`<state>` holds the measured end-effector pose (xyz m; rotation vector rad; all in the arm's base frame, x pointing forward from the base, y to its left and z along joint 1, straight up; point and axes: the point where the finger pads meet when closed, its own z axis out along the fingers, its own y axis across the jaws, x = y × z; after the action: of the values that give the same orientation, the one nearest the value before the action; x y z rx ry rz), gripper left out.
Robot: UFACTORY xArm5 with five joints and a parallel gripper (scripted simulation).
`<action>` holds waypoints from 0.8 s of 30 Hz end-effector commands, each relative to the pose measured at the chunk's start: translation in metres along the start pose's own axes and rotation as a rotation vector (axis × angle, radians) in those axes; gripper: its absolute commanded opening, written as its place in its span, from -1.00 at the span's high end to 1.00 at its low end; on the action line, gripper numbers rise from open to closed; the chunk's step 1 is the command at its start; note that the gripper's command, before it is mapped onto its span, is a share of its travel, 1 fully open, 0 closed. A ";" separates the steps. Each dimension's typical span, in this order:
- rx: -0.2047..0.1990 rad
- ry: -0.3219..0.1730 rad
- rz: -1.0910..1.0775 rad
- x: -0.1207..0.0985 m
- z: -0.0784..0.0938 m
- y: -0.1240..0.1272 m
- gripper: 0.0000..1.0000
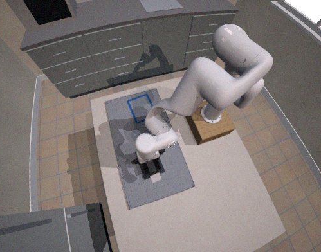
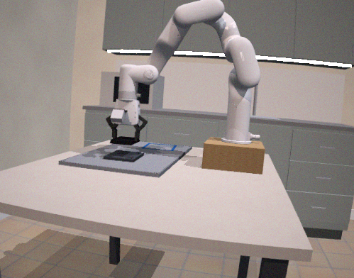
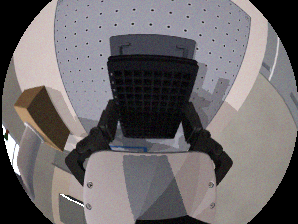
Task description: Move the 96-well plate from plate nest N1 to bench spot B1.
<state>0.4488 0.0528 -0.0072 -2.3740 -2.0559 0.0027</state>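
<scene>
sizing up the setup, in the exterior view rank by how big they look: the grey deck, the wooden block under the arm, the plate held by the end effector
1. Grey deck, largest.
2. Wooden block.
3. 96-well plate in the end effector, smallest; it hangs lifted and farther back, so it may look a little undersized.

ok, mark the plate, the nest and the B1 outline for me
plate (image 2: 124, 140), exterior view, its near side wall, held in the gripper above the deck.
nest (image 2: 122, 155), exterior view, its dark top face.
B1 outline (image 1: 130, 107), top view, its left tape edge.
</scene>
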 end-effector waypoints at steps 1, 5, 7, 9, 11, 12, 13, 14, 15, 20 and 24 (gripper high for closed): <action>-0.004 0.001 0.000 0.000 -0.008 0.002 1.00; -0.004 0.001 0.000 0.000 -0.015 0.002 1.00; -0.004 0.001 0.000 0.000 -0.018 0.002 1.00; -0.004 0.001 0.000 0.000 -0.022 0.002 1.00; -0.004 0.001 0.000 0.000 -0.023 0.002 1.00; -0.004 0.001 0.000 0.000 -0.023 0.002 1.00; -0.004 0.001 0.000 0.000 -0.025 0.002 1.00; -0.004 0.001 0.000 0.000 -0.027 0.002 1.00; -0.004 0.001 0.000 0.000 -0.028 0.002 1.00; -0.004 0.001 0.000 0.000 -0.034 0.002 1.00; -0.004 0.001 0.000 0.000 -0.034 0.002 1.00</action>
<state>0.4494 0.0528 0.0251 -2.3747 -2.0565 0.0005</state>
